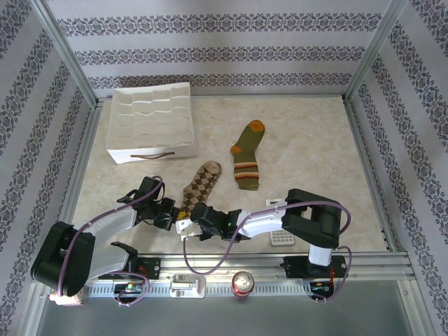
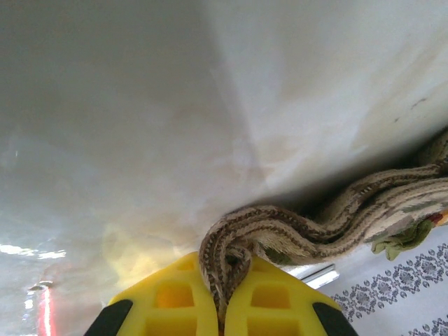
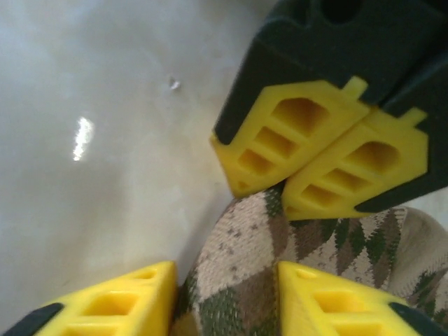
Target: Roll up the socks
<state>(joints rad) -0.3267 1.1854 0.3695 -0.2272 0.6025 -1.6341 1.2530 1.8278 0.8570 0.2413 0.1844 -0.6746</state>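
Observation:
The brown-and-tan argyle sock (image 1: 201, 183) lies lengthwise on the table, its cuff end at the near side between both grippers. My left gripper (image 2: 224, 271) is shut on a bunched fold of that cuff, and it meets the sock from the left (image 1: 170, 212). My right gripper (image 3: 227, 280) stands open, with the argyle sock (image 3: 266, 259) lying between its spread yellow fingers. The left gripper's yellow fingers (image 3: 280, 143) pinch the fabric just beyond. The olive green sock (image 1: 248, 157) with orange toe and striped cuff lies flat to the right, apart from both grippers.
A white divided organizer box (image 1: 150, 119) sits at the back left. A soda can (image 1: 243, 282) stands on the front rail, and a small white grid piece (image 1: 281, 239) lies by the right arm's base. Metal frame posts border the table.

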